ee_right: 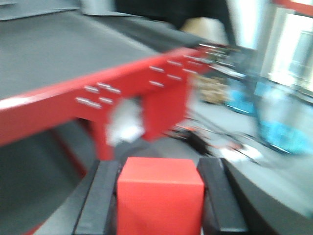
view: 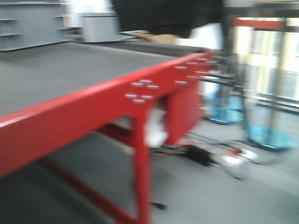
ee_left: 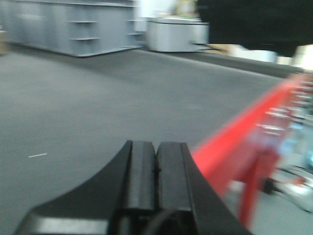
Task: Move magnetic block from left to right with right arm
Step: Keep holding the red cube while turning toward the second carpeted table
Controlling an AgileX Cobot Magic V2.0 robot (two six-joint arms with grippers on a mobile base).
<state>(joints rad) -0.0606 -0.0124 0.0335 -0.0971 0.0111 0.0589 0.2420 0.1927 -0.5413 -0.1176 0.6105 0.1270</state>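
The magnetic block (ee_right: 160, 196), a plain bright-red cube, fills the bottom centre of the right wrist view. My right gripper (ee_right: 159, 165) is shut on it, with a black finger pressed against each side. Behind the block lie the table's red frame (ee_right: 58, 107) and the floor. In the left wrist view my left gripper (ee_left: 156, 147) is shut with nothing in it, its pads touching, over the grey tabletop (ee_left: 98, 107). Neither gripper nor the block shows in the front view. All views are motion-blurred.
The grey-topped table has a red edge and legs (view: 93, 112). Round blue stand bases and tangled cables (view: 201, 156) sit on the floor beyond it. A grey shelf unit (ee_left: 73, 27) and a grey box (ee_left: 176, 34) stand at the far side.
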